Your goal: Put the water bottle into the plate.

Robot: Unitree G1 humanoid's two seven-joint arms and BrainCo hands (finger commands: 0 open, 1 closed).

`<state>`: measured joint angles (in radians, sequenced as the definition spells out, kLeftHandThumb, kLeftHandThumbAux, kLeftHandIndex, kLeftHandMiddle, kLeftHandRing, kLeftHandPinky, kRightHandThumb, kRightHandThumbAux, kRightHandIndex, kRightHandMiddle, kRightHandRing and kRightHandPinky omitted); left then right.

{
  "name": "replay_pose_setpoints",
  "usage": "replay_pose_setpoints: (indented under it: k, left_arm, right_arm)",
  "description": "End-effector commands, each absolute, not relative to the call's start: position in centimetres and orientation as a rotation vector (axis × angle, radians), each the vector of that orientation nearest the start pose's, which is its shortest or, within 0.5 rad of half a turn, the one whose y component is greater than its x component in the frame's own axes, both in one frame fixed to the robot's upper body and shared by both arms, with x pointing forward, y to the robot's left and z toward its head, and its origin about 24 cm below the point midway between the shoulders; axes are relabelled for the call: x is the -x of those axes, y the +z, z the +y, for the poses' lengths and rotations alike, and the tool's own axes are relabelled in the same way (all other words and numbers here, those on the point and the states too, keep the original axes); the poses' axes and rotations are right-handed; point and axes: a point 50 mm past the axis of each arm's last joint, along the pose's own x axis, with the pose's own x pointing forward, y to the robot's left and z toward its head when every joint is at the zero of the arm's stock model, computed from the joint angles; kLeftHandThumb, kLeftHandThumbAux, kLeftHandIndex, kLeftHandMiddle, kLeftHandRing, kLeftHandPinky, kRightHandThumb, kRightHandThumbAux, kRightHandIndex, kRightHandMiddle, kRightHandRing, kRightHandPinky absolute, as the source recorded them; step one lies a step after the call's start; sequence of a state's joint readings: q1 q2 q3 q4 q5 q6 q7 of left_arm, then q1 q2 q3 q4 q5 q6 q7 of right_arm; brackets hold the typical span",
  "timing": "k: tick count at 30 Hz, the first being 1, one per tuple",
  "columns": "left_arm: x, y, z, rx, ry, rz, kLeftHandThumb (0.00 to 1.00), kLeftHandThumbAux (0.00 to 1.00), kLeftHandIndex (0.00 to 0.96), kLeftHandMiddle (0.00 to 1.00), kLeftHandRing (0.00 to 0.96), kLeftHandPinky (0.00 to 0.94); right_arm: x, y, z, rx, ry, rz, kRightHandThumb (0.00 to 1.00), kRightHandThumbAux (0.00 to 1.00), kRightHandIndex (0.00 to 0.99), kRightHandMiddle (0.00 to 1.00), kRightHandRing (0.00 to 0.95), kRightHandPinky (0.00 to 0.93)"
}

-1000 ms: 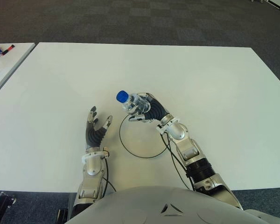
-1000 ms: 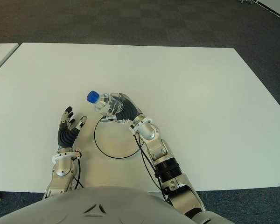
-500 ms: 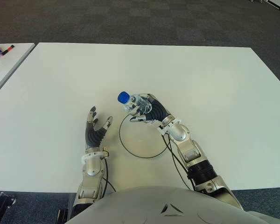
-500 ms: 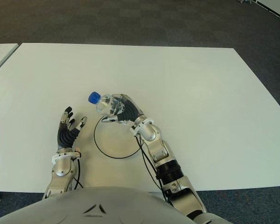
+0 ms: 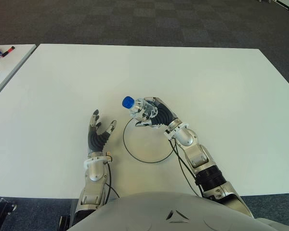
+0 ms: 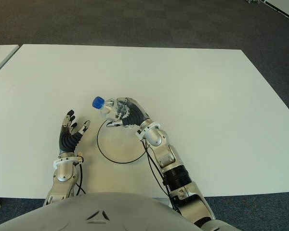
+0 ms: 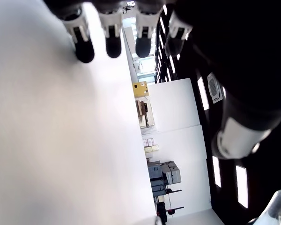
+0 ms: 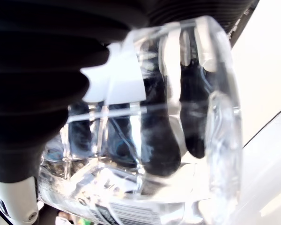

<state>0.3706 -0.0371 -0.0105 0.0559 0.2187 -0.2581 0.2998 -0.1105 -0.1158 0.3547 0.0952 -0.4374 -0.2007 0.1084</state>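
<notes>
Clear plastic fills the right wrist view: right hand point(image 5: 156, 113) fingers wrap the water bottle point(image 5: 138, 107), tilted above the plate's point(image 5: 135, 155) far rim. Left hand point(image 5: 97, 134) shows left of it, fingers spread.

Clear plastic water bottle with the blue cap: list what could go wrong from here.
1. The clear plastic water bottle with the blue cap is tilted in the right robot hand; released so, it may topple.
2. It sits over the far rim of the thin dark-rimmed clear round plate, so it might land outside.
3. The open left robot hand beside the plate offers no support.
</notes>
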Motion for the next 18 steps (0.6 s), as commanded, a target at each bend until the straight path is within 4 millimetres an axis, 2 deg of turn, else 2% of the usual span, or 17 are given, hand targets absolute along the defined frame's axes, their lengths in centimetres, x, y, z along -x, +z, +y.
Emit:
replay_pose_setpoints:
  k: [1,18]
  left_arm:
    - [-16.2,-2.0,17.2,-0.213,0.348,0.145,0.221,0.617,0.055,0.061,0.047,0.07]
    - [-16.0,-1.4,17.0,-0.192,0.346,0.124,0.241,0.637,0.058,0.06,0.047,0.074]
  right_arm:
    - [-24.9,5.0,-7.0,0.577,0.504,-0.234,0.712,0.715,0.438,0.955,0.908,0.895]
    - [-24.1,4.1,-8.2,0.615,0.485,-0.138,0.717,0.714,0.439,0.919,0.885,0.866]
